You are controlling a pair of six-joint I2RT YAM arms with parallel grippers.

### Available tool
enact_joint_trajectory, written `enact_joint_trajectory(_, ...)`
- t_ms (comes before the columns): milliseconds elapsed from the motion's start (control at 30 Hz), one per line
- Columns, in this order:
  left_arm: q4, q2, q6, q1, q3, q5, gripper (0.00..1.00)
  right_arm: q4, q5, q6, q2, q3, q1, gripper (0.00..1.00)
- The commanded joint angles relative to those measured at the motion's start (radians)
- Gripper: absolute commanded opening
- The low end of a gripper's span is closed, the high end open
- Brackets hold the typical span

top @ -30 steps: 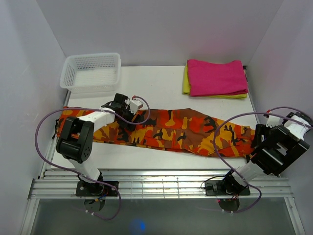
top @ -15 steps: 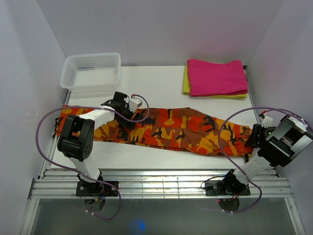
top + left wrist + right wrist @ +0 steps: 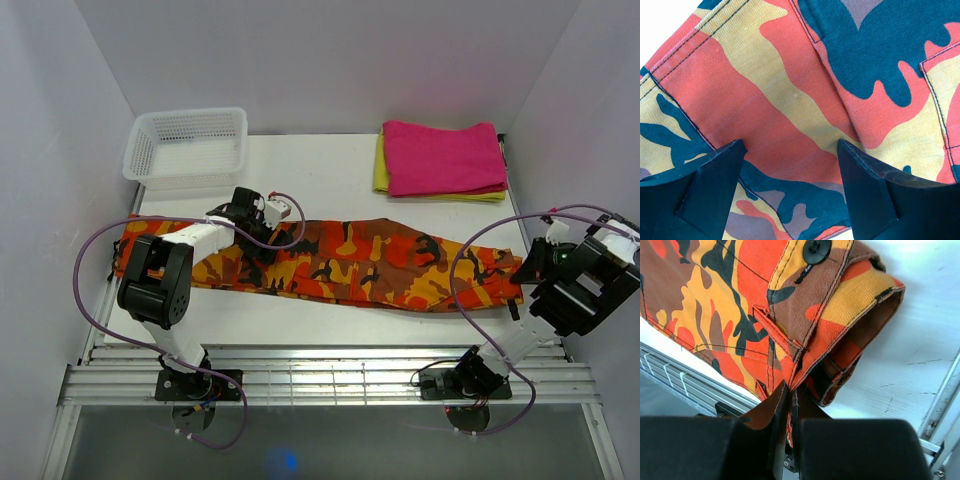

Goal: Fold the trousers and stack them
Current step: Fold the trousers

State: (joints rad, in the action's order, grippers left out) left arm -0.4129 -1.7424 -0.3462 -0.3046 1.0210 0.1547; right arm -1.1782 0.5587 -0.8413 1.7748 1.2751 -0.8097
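White table (image 3: 330, 165): camouflage trousers (image 3: 340, 262) were laid lengthwise across it; a white mesh basket (image 3: 187, 147) was set far left, a yellow folded cloth (image 3: 379, 165) far right.

The right fingers (image 3: 850, 450) have snapped closed in the last second and now pinch the waistband end of the trousers (image 3: 350, 260) at the right of the table. The right arm has moved slightly toward the table's far edge, and the cloth's near right corner has drawn in.
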Motion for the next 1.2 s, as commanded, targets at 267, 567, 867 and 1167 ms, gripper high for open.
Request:
enact_joint_trajectory(267, -0.084, -0.135, 0.015, 0.027, -0.075, -0.066, 0.86, -0.066, 0.104, 0.004, 0.041, 0.181, -0.011, 0.08)
enact_joint_trajectory(567, -0.095, -0.140, 0.026, 0.027, -0.056, -0.038, 0.86, 0.032, -0.066, 0.064, 0.031, 0.080, -0.009, 0.49)
enact_joint_trajectory(867, -0.113, -0.146, 0.029, 0.027, -0.033, -0.035, 0.86, 0.095, -0.164, 0.080, -0.040, -0.042, -0.013, 0.53)
enact_joint_trajectory(1167, -0.127, -0.146, 0.029, 0.027, -0.025, -0.041, 0.86, 0.126, -0.094, 0.091, 0.011, -0.069, -0.013, 0.50)
